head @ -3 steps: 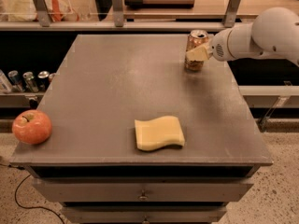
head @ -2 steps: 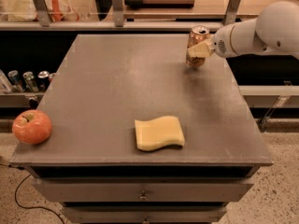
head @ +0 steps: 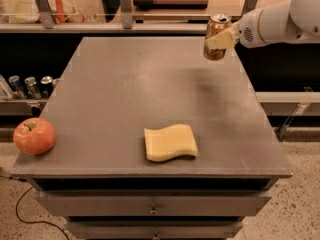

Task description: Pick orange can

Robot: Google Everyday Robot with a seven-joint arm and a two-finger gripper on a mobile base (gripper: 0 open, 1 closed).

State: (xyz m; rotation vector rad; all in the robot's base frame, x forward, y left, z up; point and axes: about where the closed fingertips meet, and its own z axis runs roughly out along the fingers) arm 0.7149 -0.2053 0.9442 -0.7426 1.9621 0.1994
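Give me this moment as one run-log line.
hand: shut on orange can, above table far right corner | orange can: upright, off the surface | apple: front left edge | sponge: front centre

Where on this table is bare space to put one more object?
The far left and centre of the table are bare, bordered by the apple at the near left edge and the sponge in front. The near right corner beside the sponge is free too. Busiest: the far right corner, where the gripper holds the orange can.
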